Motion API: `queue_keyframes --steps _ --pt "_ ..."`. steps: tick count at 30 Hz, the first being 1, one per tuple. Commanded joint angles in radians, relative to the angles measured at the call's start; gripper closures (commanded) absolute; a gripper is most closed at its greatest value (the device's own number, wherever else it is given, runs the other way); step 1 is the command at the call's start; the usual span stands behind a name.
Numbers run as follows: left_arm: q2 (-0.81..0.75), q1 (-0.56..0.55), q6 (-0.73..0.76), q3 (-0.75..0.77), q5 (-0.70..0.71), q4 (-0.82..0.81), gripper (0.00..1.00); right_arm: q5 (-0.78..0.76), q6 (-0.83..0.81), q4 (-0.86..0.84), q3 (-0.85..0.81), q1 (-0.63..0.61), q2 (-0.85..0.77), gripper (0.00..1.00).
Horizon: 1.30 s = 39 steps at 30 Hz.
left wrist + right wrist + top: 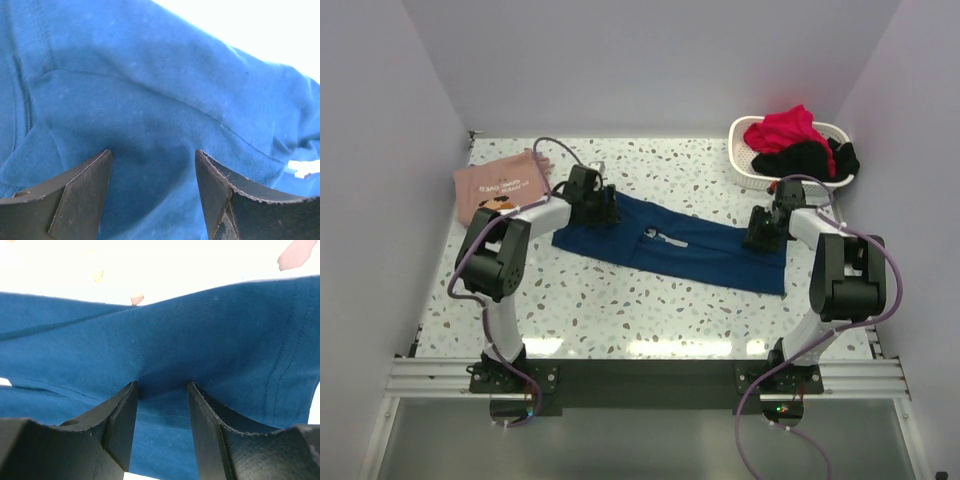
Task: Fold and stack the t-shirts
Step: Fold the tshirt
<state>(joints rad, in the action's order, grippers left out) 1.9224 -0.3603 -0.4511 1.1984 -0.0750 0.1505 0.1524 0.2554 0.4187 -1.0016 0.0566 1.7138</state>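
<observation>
Progress was roughly halfway, by my read. The speckled white terrazzo surface carried both tees.

The dark blue cotton t-shirt lay mid-surface, folded lengthwise into a long narrow band, with a small white print showing. Cross-folds and stacking were still to do.

The salmon-pink printed t-shirt sat folded flat in the far-left corner, well apart from the blue one. It was probably the stack base.

The white perforated plastic basket at far right held a red cloth and a black cloth. Couldn't tell whether those were tees.

The left tool was at the band's left end, jaws wide apart over the cloth, gripping nothing. The right tool was at the right end, its gap narrower with cloth tented into it. Couldn't tell whether it was clamped.

Count: 1 surface, 2 tees on it, 1 basket, at least 2 cloths in it, 2 tools.
</observation>
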Motion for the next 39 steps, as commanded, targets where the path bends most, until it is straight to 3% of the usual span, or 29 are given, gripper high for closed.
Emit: queue_keyframes --steps 1,8,15,19,24,27,30,34,39 --pt "0.13 0.024 0.031 0.099 0.043 0.055 0.28 0.013 0.034 0.063 0.069 -0.014 -0.009 0.52" --pt "0.32 0.037 0.083 0.402 0.063 0.155 0.28 0.059 0.087 0.123 0.115 -0.049 -0.123 0.52" --pt "0.469 0.05 0.1 0.619 0.073 0.208 0.28 0.059 0.189 0.121 0.228 -0.222 -0.233 0.52" --pt "0.487 0.05 0.141 0.769 0.072 0.263 0.27 0.042 0.22 0.137 0.264 -0.259 -0.316 0.52" --pt "0.406 0.05 0.169 0.889 0.133 0.319 0.19 0.001 0.179 0.248 0.169 -0.268 -0.417 0.51" --pt "0.313 0.05 0.16 0.848 0.133 0.311 0.17 -0.025 0.145 0.285 0.107 -0.27 -0.438 0.5" --pt "0.226 0.05 0.131 0.709 0.103 0.285 0.18 -0.034 0.122 0.264 0.098 -0.27 -0.399 0.5" --pt "0.165 0.05 0.086 0.476 0.04 0.221 0.18 -0.007 0.108 0.213 0.126 -0.271 -0.339 0.5" --pt "0.15 0.05 0.029 0.311 -0.055 0.097 0.19 0.027 0.09 0.152 0.172 -0.279 -0.321 0.5"
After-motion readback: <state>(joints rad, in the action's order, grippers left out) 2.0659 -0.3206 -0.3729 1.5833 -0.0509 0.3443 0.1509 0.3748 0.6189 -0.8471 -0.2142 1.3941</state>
